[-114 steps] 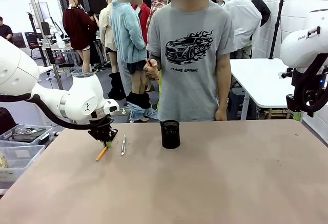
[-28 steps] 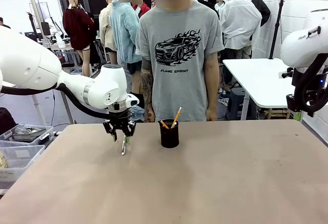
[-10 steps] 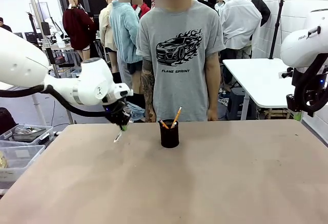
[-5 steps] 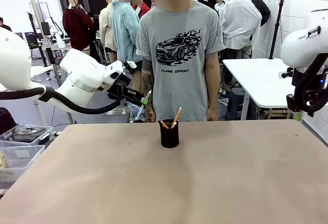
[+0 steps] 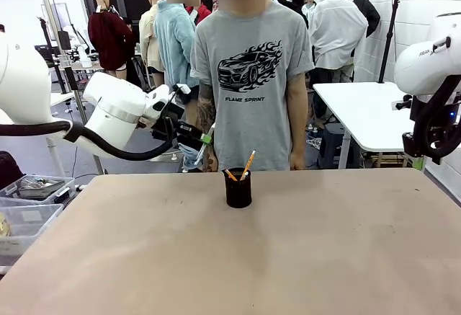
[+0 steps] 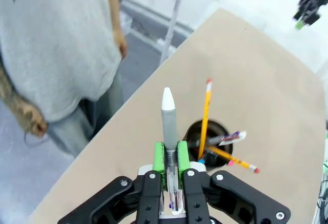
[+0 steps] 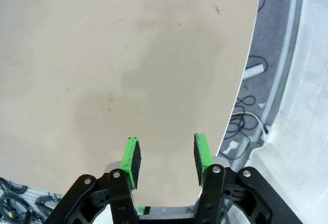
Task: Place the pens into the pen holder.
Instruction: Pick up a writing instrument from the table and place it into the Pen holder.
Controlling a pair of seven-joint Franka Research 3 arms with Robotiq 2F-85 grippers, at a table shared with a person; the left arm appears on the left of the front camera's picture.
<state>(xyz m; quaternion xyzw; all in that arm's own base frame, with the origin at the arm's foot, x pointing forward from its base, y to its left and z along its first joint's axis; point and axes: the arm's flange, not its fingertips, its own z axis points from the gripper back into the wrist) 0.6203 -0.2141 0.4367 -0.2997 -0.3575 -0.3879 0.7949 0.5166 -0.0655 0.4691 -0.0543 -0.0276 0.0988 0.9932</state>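
My left gripper (image 5: 205, 140) is shut on a thin silver-grey pen (image 5: 199, 155) and holds it in the air, up and to the left of the black pen holder (image 5: 238, 189). In the left wrist view the pen (image 6: 168, 115) stands between the green pads (image 6: 159, 157), its pale tip pointing away from me. The pen holder (image 6: 193, 131) lies below and just beyond it. A yellow pencil (image 6: 205, 108), an orange pencil (image 6: 231, 159) and another pen (image 6: 225, 138) stand in the holder. My right gripper (image 7: 166, 158) is open and holds nothing, above bare tabletop.
A person in a grey T-shirt (image 5: 252, 77) stands at the far side of the brown table (image 5: 288, 257), arms hanging down. My right arm (image 5: 432, 106) hangs at the right edge. The table's edge (image 7: 241, 90) and cables on the floor (image 7: 246, 116) show under the right gripper.
Over the last couple of seconds my left gripper has lifted the silver-grey pen from near the tabletop, up and rightwards towards the holder, then almost stopped. The right arm has not moved.
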